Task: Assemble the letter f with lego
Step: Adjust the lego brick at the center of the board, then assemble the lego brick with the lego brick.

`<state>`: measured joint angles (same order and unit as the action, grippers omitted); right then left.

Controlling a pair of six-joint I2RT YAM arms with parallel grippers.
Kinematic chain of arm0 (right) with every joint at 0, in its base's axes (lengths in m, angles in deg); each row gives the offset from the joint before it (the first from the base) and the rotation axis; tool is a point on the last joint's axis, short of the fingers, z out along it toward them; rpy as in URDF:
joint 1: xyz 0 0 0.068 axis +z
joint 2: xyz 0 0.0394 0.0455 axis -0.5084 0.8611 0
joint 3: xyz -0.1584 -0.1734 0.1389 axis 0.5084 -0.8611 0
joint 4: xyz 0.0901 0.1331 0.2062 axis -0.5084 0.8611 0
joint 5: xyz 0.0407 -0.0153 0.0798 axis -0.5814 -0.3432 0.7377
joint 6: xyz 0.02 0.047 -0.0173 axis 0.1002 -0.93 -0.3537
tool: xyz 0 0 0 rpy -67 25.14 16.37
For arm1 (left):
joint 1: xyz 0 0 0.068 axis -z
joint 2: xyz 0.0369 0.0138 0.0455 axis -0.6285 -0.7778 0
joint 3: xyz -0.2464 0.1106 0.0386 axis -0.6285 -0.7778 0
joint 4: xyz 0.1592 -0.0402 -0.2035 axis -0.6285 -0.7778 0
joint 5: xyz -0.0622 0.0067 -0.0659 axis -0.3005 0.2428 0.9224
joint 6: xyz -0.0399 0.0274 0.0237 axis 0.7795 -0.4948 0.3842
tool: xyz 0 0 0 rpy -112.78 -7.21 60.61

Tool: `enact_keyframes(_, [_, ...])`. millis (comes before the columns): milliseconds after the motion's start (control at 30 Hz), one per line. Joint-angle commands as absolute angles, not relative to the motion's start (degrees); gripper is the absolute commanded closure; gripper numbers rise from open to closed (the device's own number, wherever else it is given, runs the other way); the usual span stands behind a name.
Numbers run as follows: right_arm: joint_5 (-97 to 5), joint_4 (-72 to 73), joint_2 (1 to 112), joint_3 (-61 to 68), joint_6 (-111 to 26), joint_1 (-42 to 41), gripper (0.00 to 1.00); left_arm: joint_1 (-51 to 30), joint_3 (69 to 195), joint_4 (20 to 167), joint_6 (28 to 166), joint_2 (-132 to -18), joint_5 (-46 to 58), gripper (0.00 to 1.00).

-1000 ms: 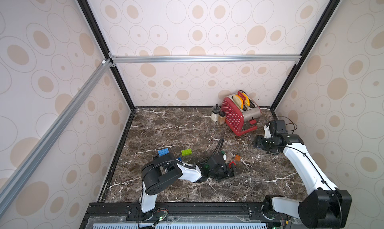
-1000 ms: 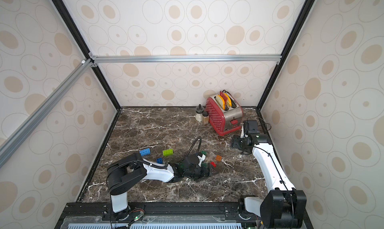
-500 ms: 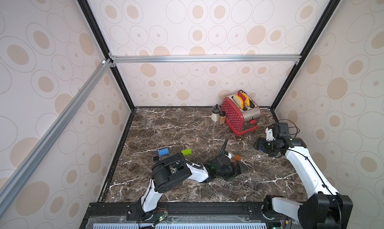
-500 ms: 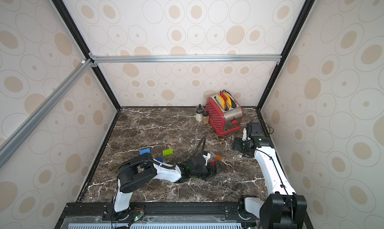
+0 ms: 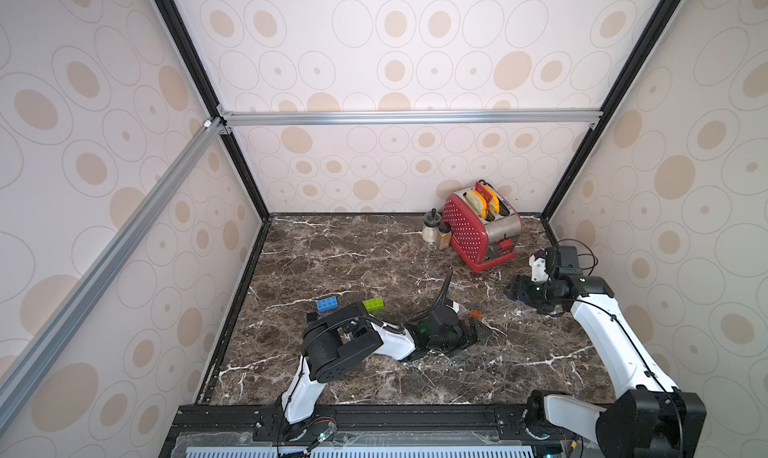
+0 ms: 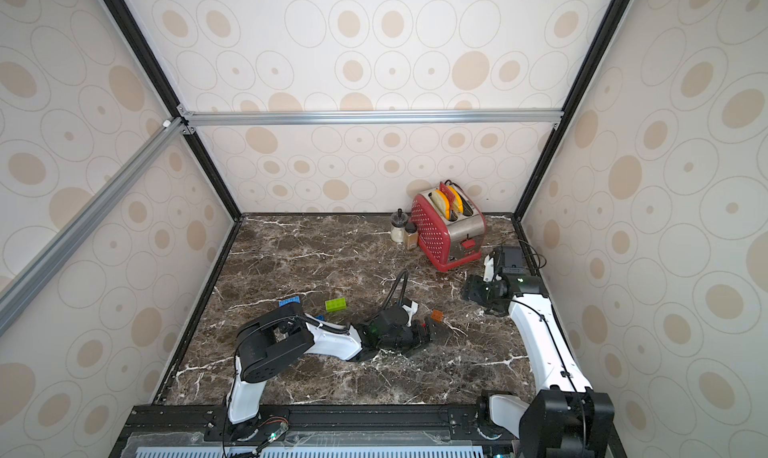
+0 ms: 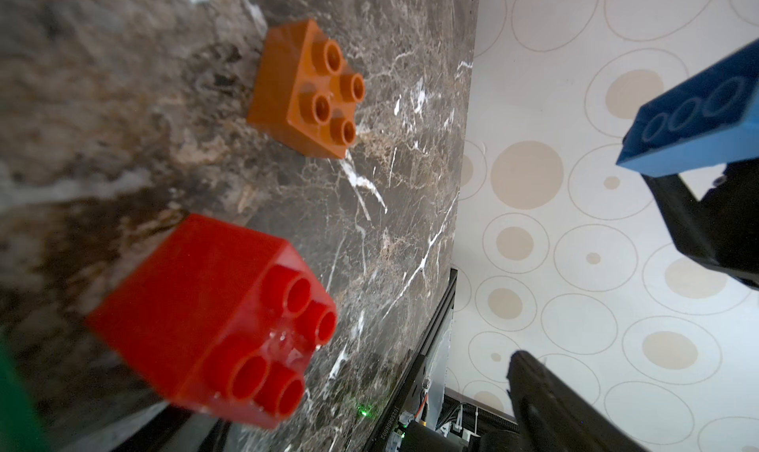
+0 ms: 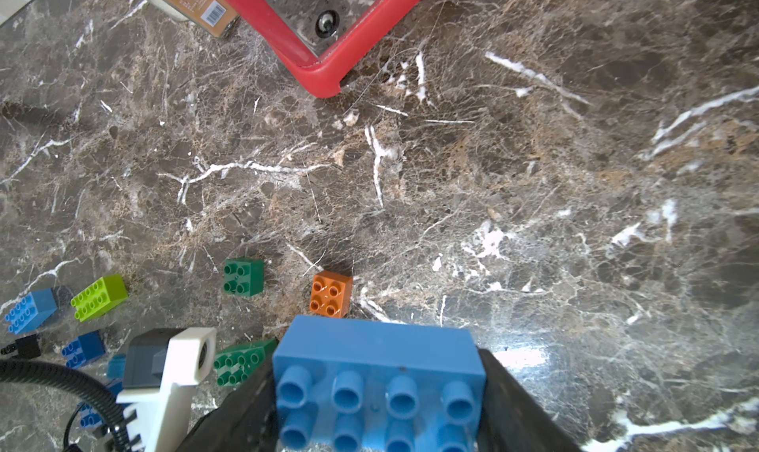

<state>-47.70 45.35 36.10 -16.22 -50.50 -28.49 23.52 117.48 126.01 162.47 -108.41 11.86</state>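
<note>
Your right pincer (image 5: 516, 290) was clamped on an oblong blue brick (image 8: 378, 347), held clear of the worktop (image 8: 534, 183). Your left pincer (image 5: 478, 333) stood wide open and empty, low over the worktop, with the red brick (image 7: 205, 318) just beside it and the orange brick (image 7: 304, 88) a little beyond.

The left gripper (image 5: 477, 331) slides right across the marble, and its spread fingertips now lie just beside the red brick (image 7: 213, 322) instead of short of it. The left arm's elbow (image 5: 336, 347) swings right with it. The right gripper (image 5: 517, 290), carrying its blue brick (image 8: 378, 372), drifts slightly nearer.
</note>
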Motion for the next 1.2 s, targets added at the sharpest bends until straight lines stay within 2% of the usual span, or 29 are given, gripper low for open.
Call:
enact_keyframes(0, [-46.55,45.14,35.66,-17.14,-49.65,-28.77,0.29,22.72,117.58,124.45,160.03,-109.83,11.23,0.01])
enact_keyframes(400, [-44.81,44.45,36.11,-17.55,-49.41,-28.71,0.28,20.1,117.76,122.22,157.76,-109.51,11.81,0.01])
enact_keyframes(533, [-44.89,44.8,35.93,-17.62,-48.85,-28.24,0.29,19.85,116.45,125.84,157.6,-109.53,12.66,0.01])
enact_keyframes(700, [-46.52,45.33,36.14,-16.85,-48.69,-25.76,0.29,19.86,115.22,122.06,148.47,-99.31,14.77,0.01])
enact_keyframes(833, [-47.77,46.8,37.0,-15.86,-48.34,-22.93,0.29,19.44,112.43,111.98,142.36,-86.47,14.08,0.01])
enact_keyframes(967, [-49.11,47.35,37.15,-15.47,-50.46,-18.6,0.29,16.13,109.12,93.23,135.18,-72.88,8.29,0.01])
enact_keyframes(1067, [-50.05,46.95,38.83,-15.66,-53.37,-12.72,0.29,14.92,110.87,75.86,126.02,-66.83,-2.38,0.01])
enact_keyframes(1167, [-52.66,45.63,40.86,-16.73,-56.24,-6.96,0.29,14.1,110.18,69.12,121.67,-64.84,-10.74,0.01])
